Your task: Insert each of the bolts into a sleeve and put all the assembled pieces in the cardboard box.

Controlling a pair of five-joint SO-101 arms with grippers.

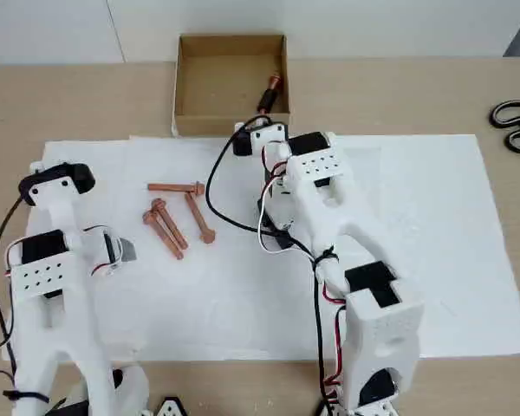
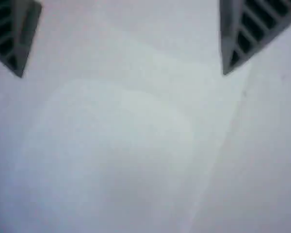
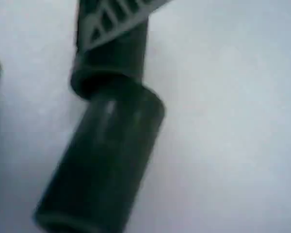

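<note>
Left pincer (image 2: 122, 73) hangs spread, apparently close above paper (image 2: 136, 174).

A sheet (image 1: 433, 260) covers the middle of the desk (image 1: 69, 95). The box (image 1: 186, 87) stands at the sheet's far edge, with one assembled piece (image 1: 271, 90) in its right part. Four bolts (image 1: 175, 187) lie close together on the sheet, left of centre, before the box. The left arm (image 1: 52, 260) is left of them, the right arm (image 1: 329, 199) right of them. Two sleeves (image 3: 106, 160) lie touching on the sheet. Scissors (image 1: 516, 126) lie on the desk, far right.
</note>
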